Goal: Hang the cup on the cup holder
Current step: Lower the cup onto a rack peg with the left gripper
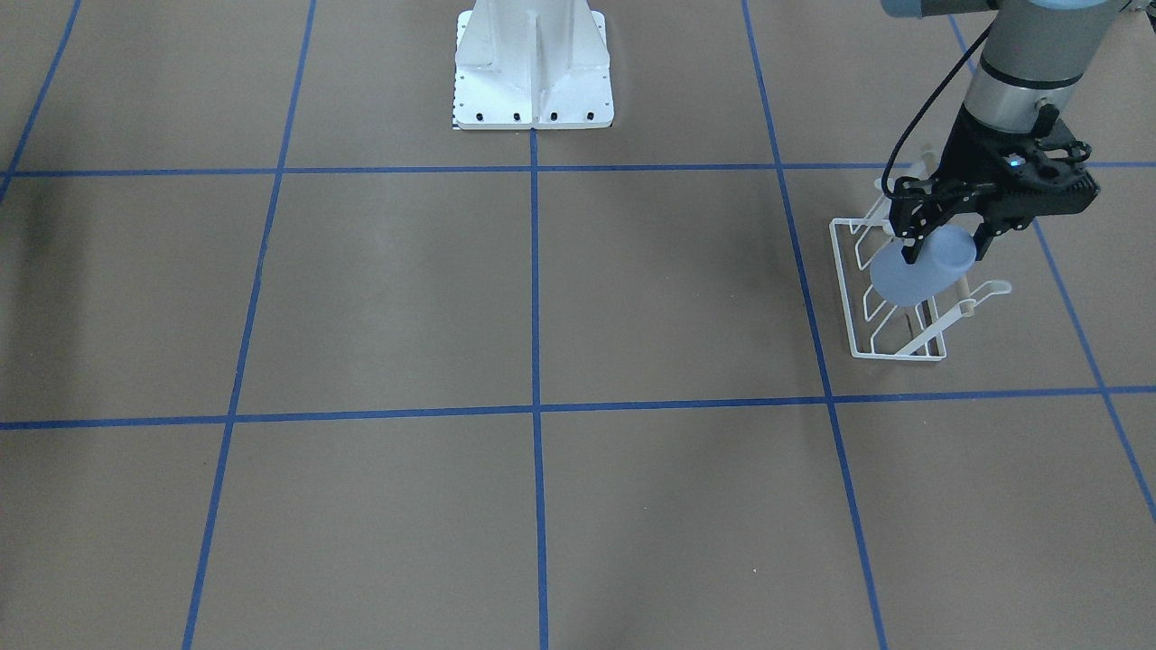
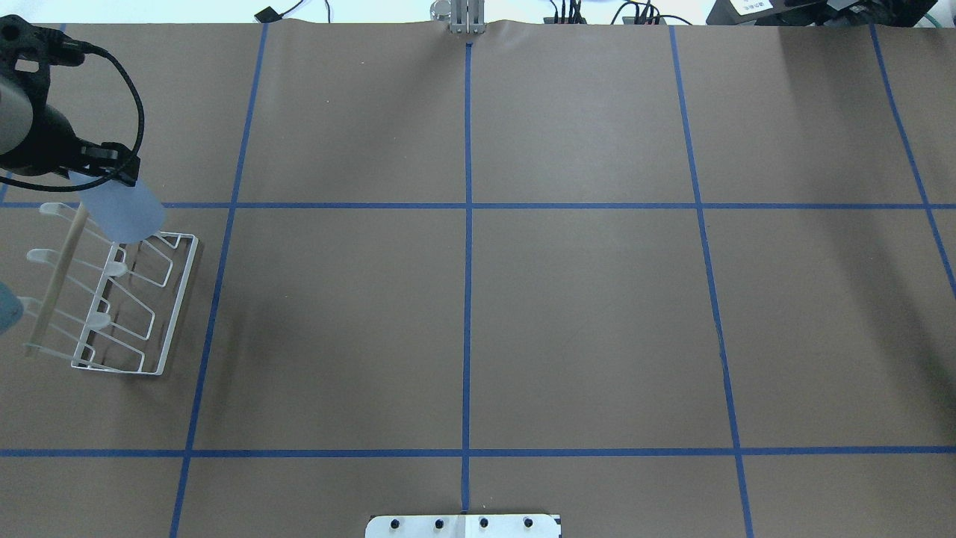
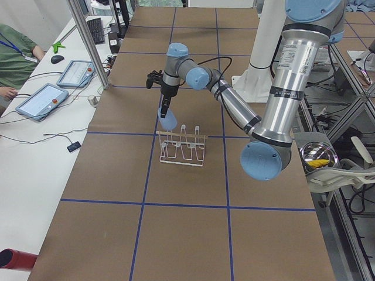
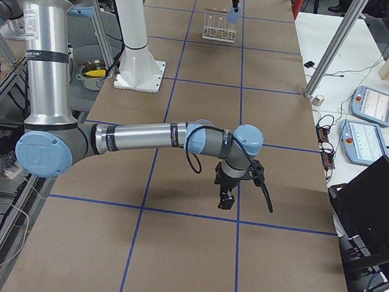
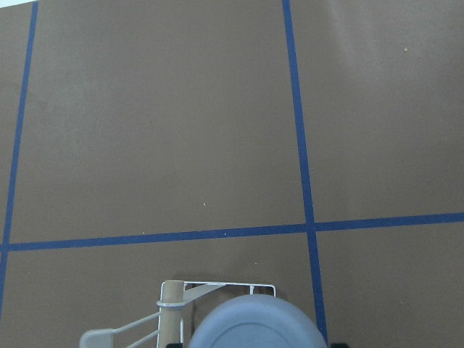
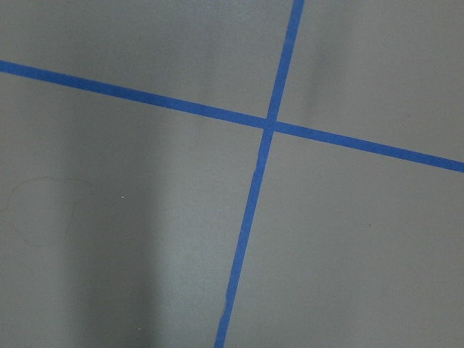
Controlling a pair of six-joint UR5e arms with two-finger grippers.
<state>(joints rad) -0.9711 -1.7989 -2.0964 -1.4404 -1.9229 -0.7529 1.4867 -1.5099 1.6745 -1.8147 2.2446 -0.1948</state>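
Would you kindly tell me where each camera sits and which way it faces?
Front-facing: across the table, facing the robot's base; left claw grips the cup at the cup holder.
Overhead: behind the robot, looking forward-down; shares that claw and cup.
Exterior left: table's left end; left arm near.
Exterior right: opposite end; right claw near.
Left wrist: looks past the cup onto table.
Right wrist: taped table only, no body.

Brown table cover [image 2: 582, 314], taped into squares by blue lines [image 2: 467, 299]. Alongside, a white bench [image 3: 35, 175] with two tablets [image 3: 42, 100] (screens up), a mouse [image 3: 57, 58] and a keyboard [image 4: 371, 198]. Slanted metal post [image 3: 88, 41] at the bench edge. Soft, even light with faint shadows on the cover.
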